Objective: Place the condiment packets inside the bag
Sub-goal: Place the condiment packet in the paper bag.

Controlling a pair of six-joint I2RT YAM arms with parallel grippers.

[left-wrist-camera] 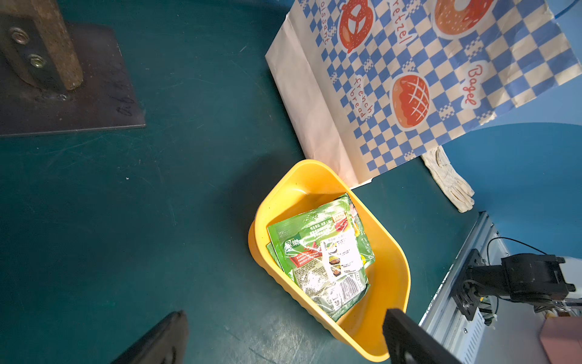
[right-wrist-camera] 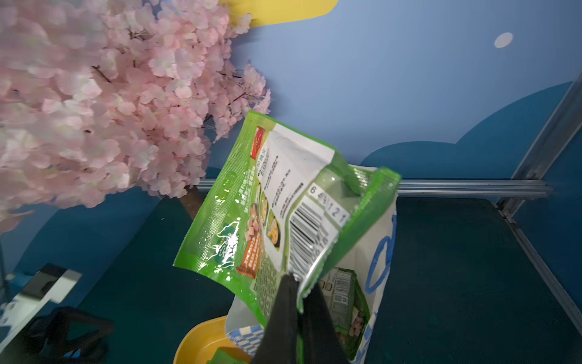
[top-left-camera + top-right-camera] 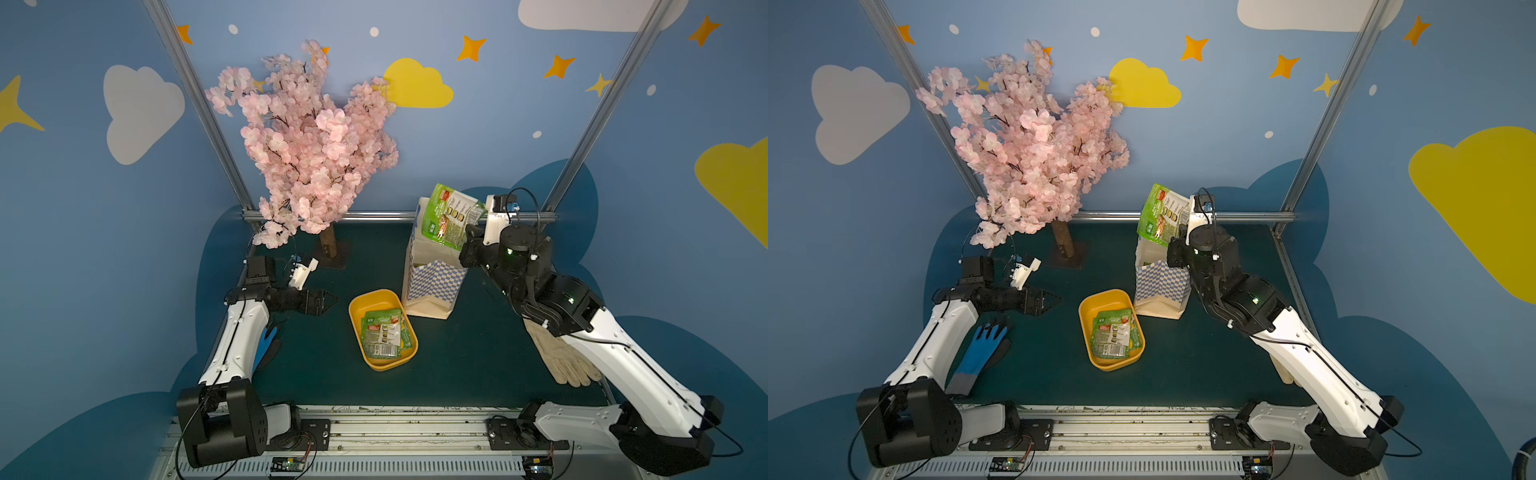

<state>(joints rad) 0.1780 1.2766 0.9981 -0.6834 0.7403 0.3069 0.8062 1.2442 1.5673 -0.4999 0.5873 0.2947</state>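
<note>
Judging progress from the present layout, the task is partly complete. The bag (image 3: 432,282), a cream paper bag with blue-and-white checks and pastry pictures, stands upright on the tabletop (image 3: 478,357) right of centre, with its mouth open. At least one green condiment packet (image 2: 341,293) lies inside it, visible through the mouth in the right wrist view; how many more lie beneath cannot be told. The right end effector (image 2: 297,290) is clamped on the edge of a further packet (image 3: 451,216), barcode side towards the wrist camera. It holds that packet tilted at the bag's mouth, with most of it above the rim and not yet released. The yellow tray (image 3: 357,307) sits just beside the bag, on its near-left side. It contains a stack of green packets (image 1: 321,252); at least two overlap, and the exact count cannot be read. The left end effector (image 3: 330,301) hangs left of the tray, its jaws fully apart and empty. Outstanding steps, as a judgement: lower and release the held packet into the bag, then transfer each packet in the tray. The main risk is the packet catching on the paper rim and tipping or folding the bag wall.
</note>
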